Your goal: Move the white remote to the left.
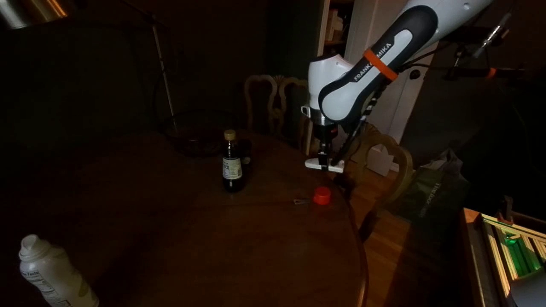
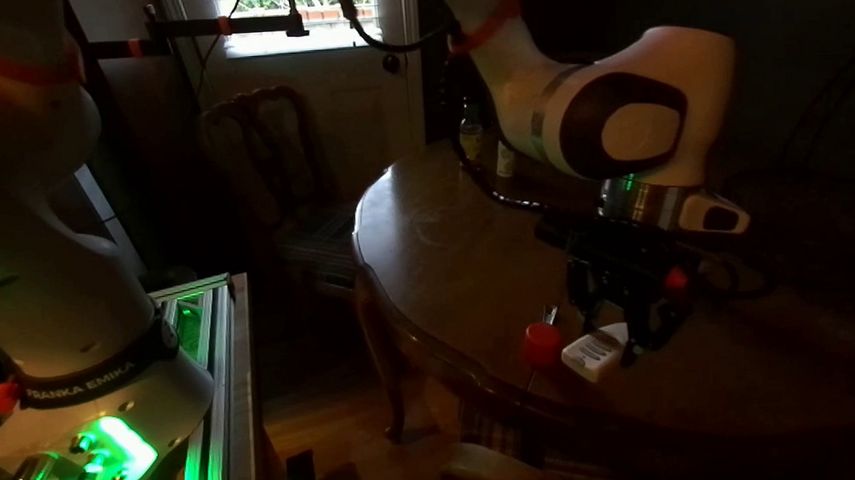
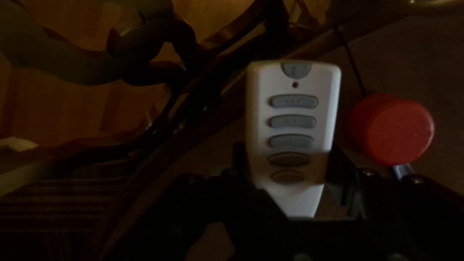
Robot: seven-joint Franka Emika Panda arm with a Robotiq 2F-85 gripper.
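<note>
The tool [image 3: 289, 161] pinches the white remote [image 3: 294, 127] between its fingertips [image 3: 340, 169].

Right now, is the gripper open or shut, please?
The gripper is shut on the white remote: in the wrist view, fingers touch both sides.

Remote [image 3: 291, 131]: wht w/ grey btns, lower 2 brownish, small dk red dot. Cyl [image 3: 397, 132]: red. Jaws: blk. Arm [image 1: 367, 83]: wht & blk w/ orange band [image 1: 380, 65]. Surface [image 1: 204, 251]: dk brn. Bottle [image 1: 232, 168]: v. dk, tan cap, pale label. Can [image 1: 57, 273], near left: wht w/ dk print, yel-grn patch. Bag [image 1: 443, 189]: dk grn, pale lettering.
</note>
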